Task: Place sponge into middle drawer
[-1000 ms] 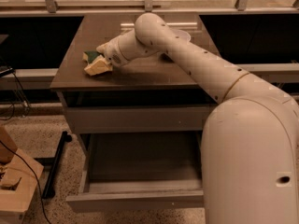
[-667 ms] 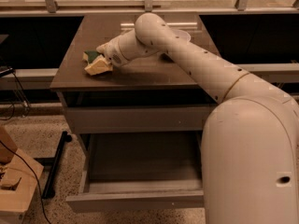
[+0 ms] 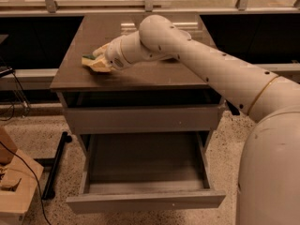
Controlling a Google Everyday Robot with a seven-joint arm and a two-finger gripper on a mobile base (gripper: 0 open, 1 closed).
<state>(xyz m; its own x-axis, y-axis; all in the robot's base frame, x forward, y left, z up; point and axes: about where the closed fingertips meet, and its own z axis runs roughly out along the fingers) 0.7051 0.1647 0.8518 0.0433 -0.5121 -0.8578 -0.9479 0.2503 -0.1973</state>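
Sponge (image 3: 89,61) just above the brown surface (image 3: 154,76) of the cabinet, upper left of the frame, close to the left edge. Dark green layer at the far left end, pale yellow foam toward the right. Partly covered on the right side by the claw (image 3: 101,60).

Claw low over the surface, right at the sponge and touching it. Clamped on the sponge. Behind the claw, a thick white arm (image 3: 211,71) slanting from upper centre down to the right edge. Joined there to the broad white robot body (image 3: 274,172), filling the lower right of the frame.

Below the surface, a closed grey drawer front (image 3: 140,119) across the middle of the frame. Under that, the middle drawer (image 3: 145,201), pulled out toward the bottom edge, low front panel nearest, thin side walls, dark flat floor in view. Well below the sponge, and apart from it.

Speckled floor (image 3: 33,132) around the cabinet. Pale wooden box (image 3: 16,186) at lower left, with a black cable (image 3: 28,172) running across it. Black bar (image 3: 57,163) slanting on the floor just left of the middle drawer.
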